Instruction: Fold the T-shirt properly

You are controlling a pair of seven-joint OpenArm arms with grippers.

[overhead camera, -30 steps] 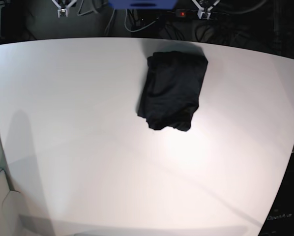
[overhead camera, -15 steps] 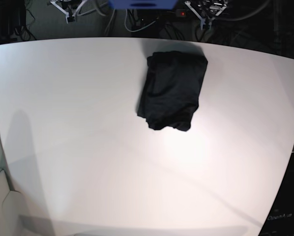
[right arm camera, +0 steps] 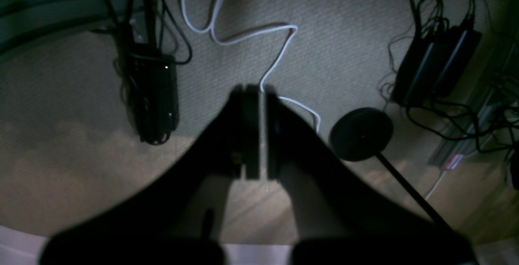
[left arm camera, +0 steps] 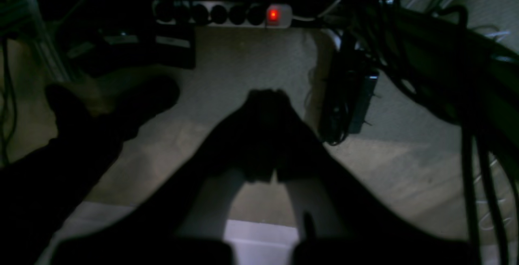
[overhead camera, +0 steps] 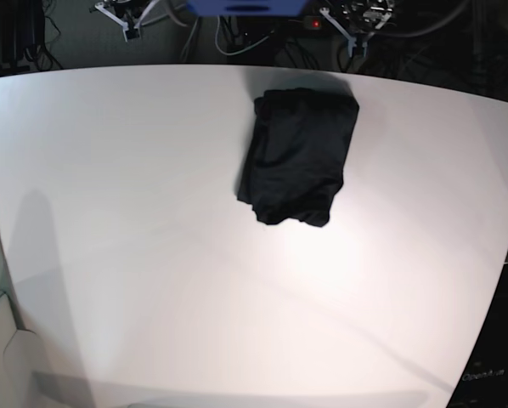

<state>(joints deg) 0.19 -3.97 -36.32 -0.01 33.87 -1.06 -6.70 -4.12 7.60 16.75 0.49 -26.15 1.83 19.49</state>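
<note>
The black T-shirt (overhead camera: pixel 298 157) lies folded into a compact, roughly rectangular bundle on the white table (overhead camera: pixel 152 255), toward the far middle. Its lower edge is a bit uneven. Both arms are drawn back past the table's far edge, away from the shirt. My left gripper (left arm camera: pixel 265 95) is shut and empty, hanging over the carpeted floor. My right gripper (right arm camera: pixel 253 88) is also shut, with nothing between its fingers. In the base view only small white parts of the right arm (overhead camera: pixel 128 25) and the left arm (overhead camera: pixel 352 32) show at the top edge.
Behind the table the floor holds a power strip (left arm camera: pixel 227 13) with a red light, tangled cables (left arm camera: pixel 438 54), a white cord (right arm camera: pixel 251 34), black power bricks (right arm camera: pixel 438 64) and a round black stand base (right arm camera: pixel 361 133).
The arm parts at the top edge of the base view have shifted slightly. The T-shirt has not moved.
</note>
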